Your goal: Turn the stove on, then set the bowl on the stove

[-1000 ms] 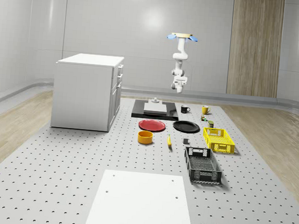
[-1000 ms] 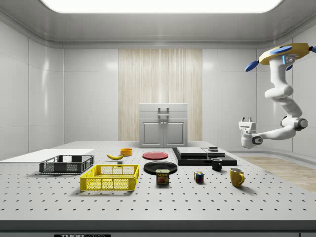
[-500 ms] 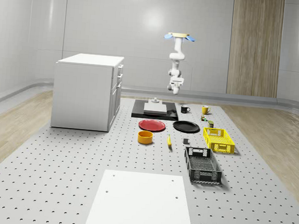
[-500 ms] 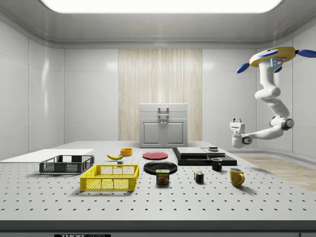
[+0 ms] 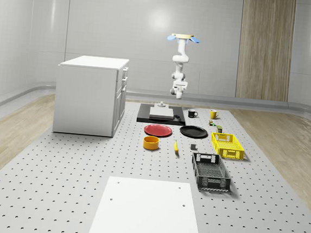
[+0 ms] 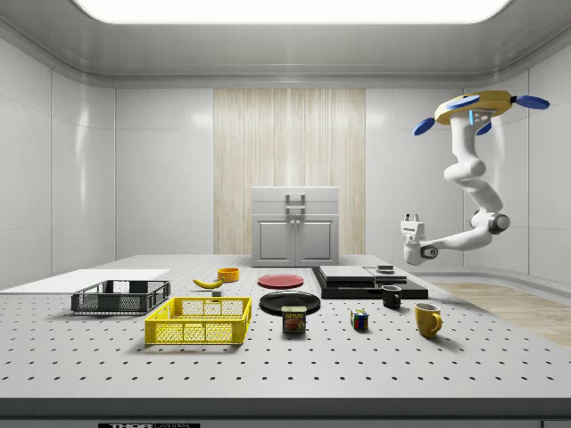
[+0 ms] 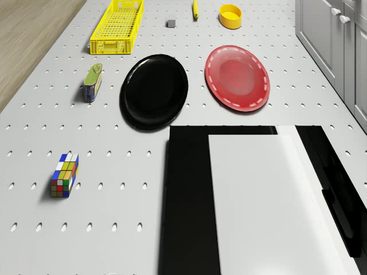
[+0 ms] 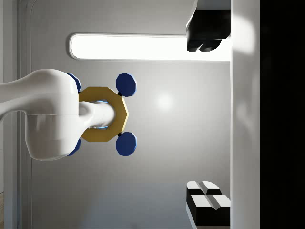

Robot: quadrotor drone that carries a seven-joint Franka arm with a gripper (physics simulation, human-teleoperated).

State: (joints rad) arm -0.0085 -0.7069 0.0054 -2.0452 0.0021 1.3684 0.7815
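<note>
In the side view, the small round orange bowl sits at 9 o'clock from the flat black stove, well apart from it. At 2 o'clock from the stove the white 2-finger gripper points upward, fingers set apart. The yellow-bodied drone hovers beyond the stove's far edge.

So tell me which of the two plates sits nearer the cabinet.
The red plate: it lies on the cabinet side, while the black plate lies beyond it, toward the yellow crate.
</note>
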